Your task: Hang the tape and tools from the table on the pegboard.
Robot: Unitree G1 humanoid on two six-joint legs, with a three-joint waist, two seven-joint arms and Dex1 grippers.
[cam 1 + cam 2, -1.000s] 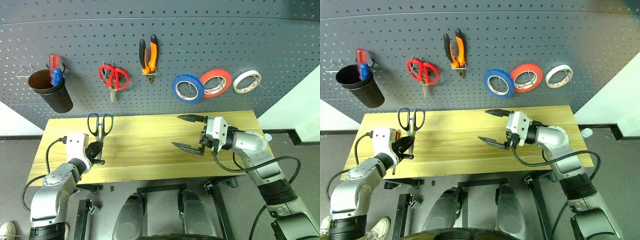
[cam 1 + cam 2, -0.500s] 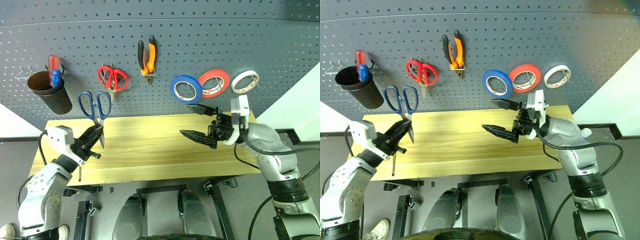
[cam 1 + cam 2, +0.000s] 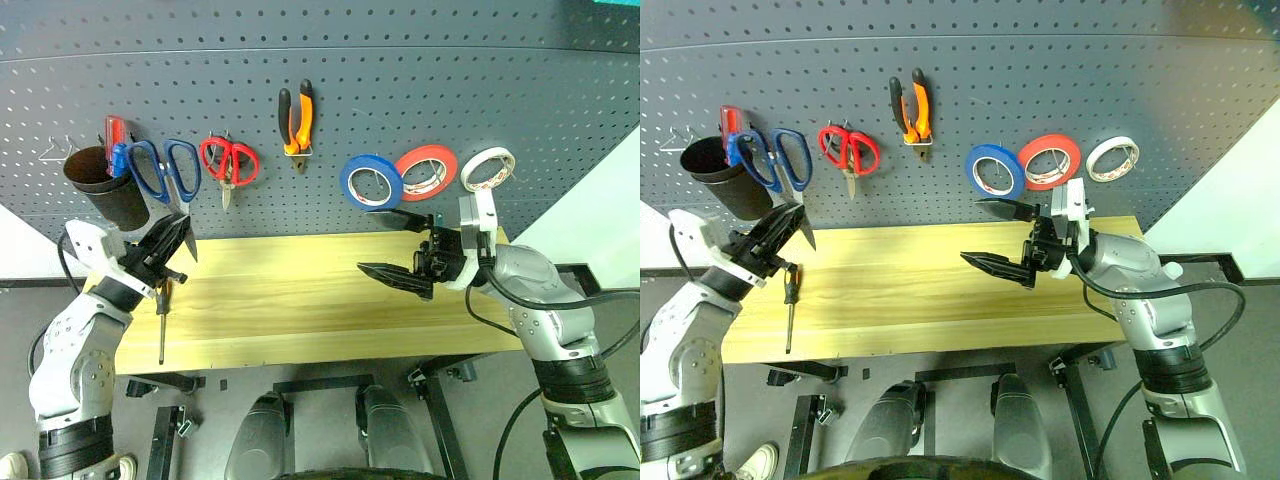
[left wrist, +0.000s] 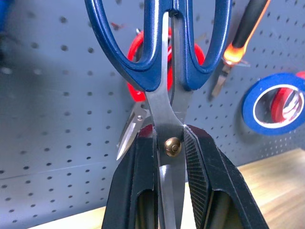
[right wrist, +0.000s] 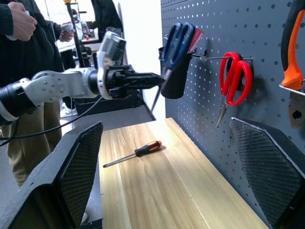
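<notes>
The left gripper (image 3: 172,243) has its jaws clamped on the blades of the blue-handled scissors (image 3: 160,172), handles raised against the pegboard (image 3: 400,90), seemingly just beside the black cup (image 3: 105,188). The right gripper (image 3: 395,245) hangs over the counter (image 3: 300,300) with jaws spread wide and nothing between them; the screwdriver (image 3: 163,318) lies on the counter below the scissors.

In the left wrist view the blue-handled scissors (image 4: 167,95) run off the top edge at the handle loops, and the blades vanish between the left end effector (image 4: 167,181) fingers. The pliers (image 4: 240,43) are blurred and cut off. A person (image 5: 28,57) is cropped at the right wrist view's edge.
</notes>
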